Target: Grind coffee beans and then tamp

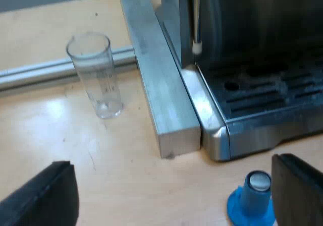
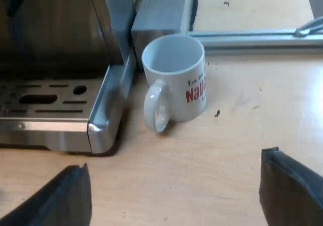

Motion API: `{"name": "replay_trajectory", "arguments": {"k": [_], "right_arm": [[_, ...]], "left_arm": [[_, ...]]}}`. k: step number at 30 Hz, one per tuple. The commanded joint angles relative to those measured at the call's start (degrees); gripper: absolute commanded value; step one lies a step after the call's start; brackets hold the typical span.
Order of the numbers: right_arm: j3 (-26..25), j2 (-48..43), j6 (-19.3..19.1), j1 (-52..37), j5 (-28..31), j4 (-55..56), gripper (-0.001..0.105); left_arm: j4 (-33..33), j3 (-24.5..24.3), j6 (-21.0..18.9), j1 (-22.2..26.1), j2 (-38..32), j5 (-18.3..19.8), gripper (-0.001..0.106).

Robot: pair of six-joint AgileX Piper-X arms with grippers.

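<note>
Our left gripper (image 1: 171, 190) hangs over the table (image 1: 126, 175) with its fingers (image 1: 45, 198) spread wide, gripping nothing. The blue tamper (image 1: 254, 198) stands upright on the table just before a front corner of the machine (image 1: 217, 130), close to one of our fingers. Its long axis is vertical, broad base down and pale-capped top pointing up. The machine's slotted tray (image 1: 267, 92) faces us, and a thin wand (image 1: 197, 24) hangs near the tray's edge. A metal bar (image 1: 161, 90) lies along the machine's side. Beyond it the glass (image 1: 96, 74) stands upright, mouth up, near a rail (image 1: 35, 74). Our right gripper (image 2: 171, 190) is likewise spread and holds nothing, over the table at the machine's other front corner. The mug (image 2: 174, 79) stands upright beside that corner, its handle pointing toward our gripper.
</note>
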Motion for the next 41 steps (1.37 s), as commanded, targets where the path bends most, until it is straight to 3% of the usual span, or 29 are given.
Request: {"name": "replay_trajectory", "arguments": {"k": [1, 41], "right_arm": [[0.9, -2.2, -0.3, 0.0, -0.7, -0.4, 0.070], [1.2, -2.2, -0.2, 0.0, -0.2, -0.9, 0.070]], "left_arm": [[-0.9, 0.0, -0.3, 0.1, -8.0, -0.6, 0.078], [-0.9, 0.0, -0.3, 0.1, -8.2, -0.6, 0.078]]}}
